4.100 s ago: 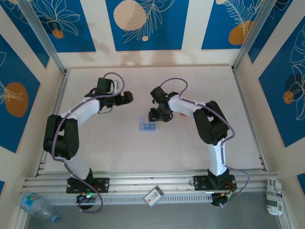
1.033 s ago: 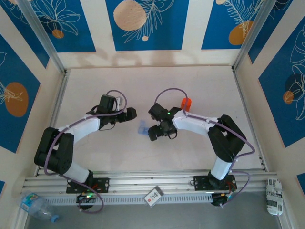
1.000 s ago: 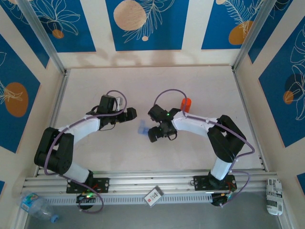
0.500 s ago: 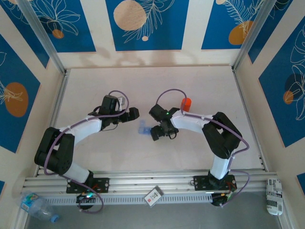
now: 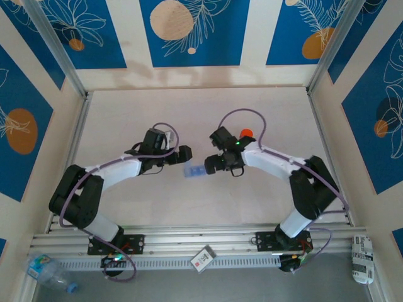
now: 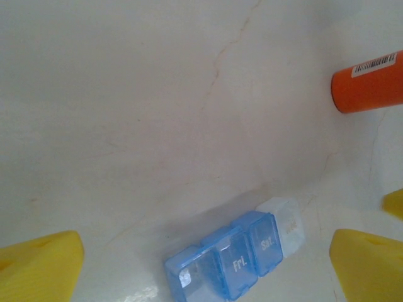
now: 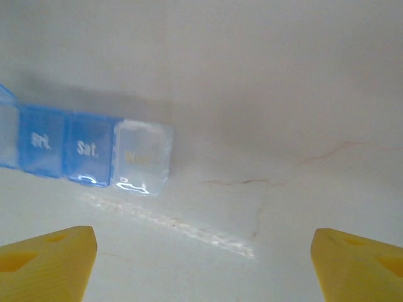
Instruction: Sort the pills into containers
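Just ahead of the left gripper, the blue pill organiser is lying; that gripper is closing in while the right gripper is backing off, both gaping empty, sorting hardly starting.

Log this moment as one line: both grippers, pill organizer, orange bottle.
pill organizer: on table, unheld | left gripper: open, left of it | right gripper: open, right of it | orange bottle: apart, untouched

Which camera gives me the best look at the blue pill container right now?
Left wrist: most of the container lies in frame, lid lettering readable. Right wrist crops its left end; top view shows a small blue blur.
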Controlling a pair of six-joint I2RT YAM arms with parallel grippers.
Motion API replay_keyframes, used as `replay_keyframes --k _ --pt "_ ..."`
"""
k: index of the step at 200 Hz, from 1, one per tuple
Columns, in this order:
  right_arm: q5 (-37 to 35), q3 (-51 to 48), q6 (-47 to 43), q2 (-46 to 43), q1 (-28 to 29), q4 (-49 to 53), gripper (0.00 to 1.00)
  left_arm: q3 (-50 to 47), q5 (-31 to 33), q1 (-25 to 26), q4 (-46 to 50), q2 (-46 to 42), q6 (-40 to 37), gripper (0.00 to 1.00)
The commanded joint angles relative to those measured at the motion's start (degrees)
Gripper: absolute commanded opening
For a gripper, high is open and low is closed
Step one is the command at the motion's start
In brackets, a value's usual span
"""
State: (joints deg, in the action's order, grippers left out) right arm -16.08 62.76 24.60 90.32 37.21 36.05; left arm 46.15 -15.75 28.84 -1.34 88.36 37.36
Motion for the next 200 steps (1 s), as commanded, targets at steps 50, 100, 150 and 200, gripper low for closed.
replay_keyframes --k 50,100,150,200 --pt "3.1 1.4 7.5 -10.6 -16.7 1.4 0.99 -3.7 5.9 5.4 -4.7 0.5 5.7 1.00" --pt "10.7 2.9 12.2 -10.0 -25.4 0.3 0.99 -5.1 9.8 8.3 -4.6 -0.7 8.8 1.00" --pt "10.2 4.0 10.0 -7.5 -25.5 0.1 1.00 -5.5 11.4 10.7 -5.5 -0.4 11.4 1.00" --pt "9.6 4.1 8.7 -6.4 -26.2 -1.7 0.95 -3.8 10.8 12.3 -7.0 1.1 12.4 1.00"
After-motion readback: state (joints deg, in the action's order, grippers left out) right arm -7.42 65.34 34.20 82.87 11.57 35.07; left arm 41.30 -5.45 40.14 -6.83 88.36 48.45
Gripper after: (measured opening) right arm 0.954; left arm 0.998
